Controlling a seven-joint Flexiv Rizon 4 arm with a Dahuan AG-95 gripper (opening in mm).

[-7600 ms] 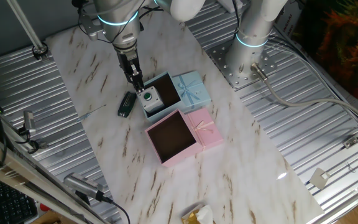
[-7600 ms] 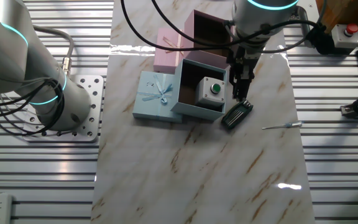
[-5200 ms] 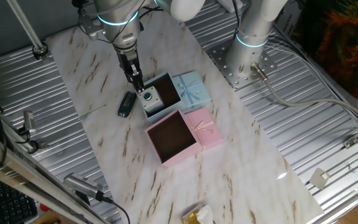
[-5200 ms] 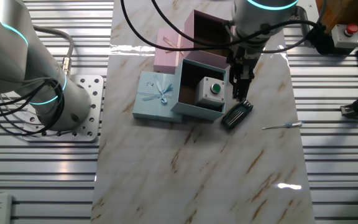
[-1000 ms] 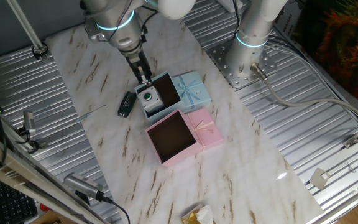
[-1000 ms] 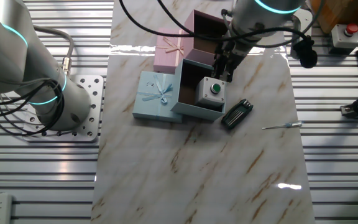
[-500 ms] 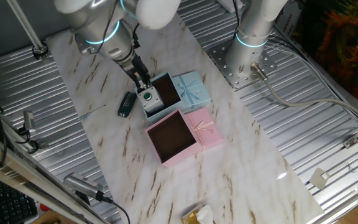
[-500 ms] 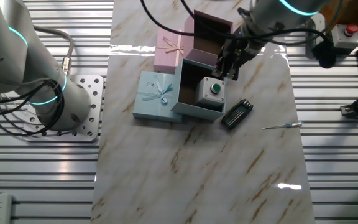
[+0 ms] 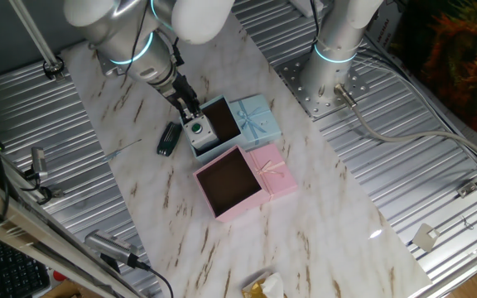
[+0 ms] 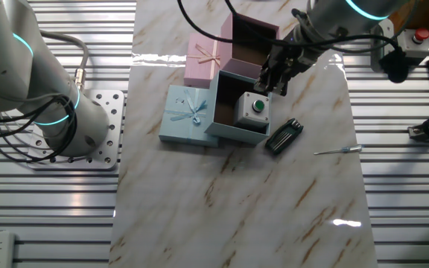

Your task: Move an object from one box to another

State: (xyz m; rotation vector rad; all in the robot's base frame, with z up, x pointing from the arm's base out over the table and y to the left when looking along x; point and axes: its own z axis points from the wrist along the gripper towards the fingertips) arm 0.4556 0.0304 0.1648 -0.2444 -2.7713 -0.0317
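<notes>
Block with green button (image 9: 195, 129) sits inside the blue box (image 9: 214, 126), hard against the corner nearest the black gadget (image 9: 169, 138) — not yet lifted. Gripper (image 10: 275, 80) hangs tilted just above the block's far edge, over the blue box; fingers look slightly apart with nothing between them, but how wide is too small to tell in either view, and I can't tell whether the tips touch the block. Main risk as I see it: block is tucked into the corner, so one finger probably has to drop between block and cardboard wall. If it lands on the wall rim instead it would crush or drag the light box across the counter (image 9: 139, 190). Tilted approach adds a second risk — pads biting one edge only, so the block could pivot out or get pressed on the button instead of gripped. The blue lid (image 9: 253, 117) and pink lid (image 9: 272, 173) each lie against their own box and the two boxes touch, so any shove to the blue box likely moves the pink target too. Black gadget lies just outside the blue box on the counter, screwdriver (image 10: 338, 150) well apart; neither is in the transfer path.
</notes>
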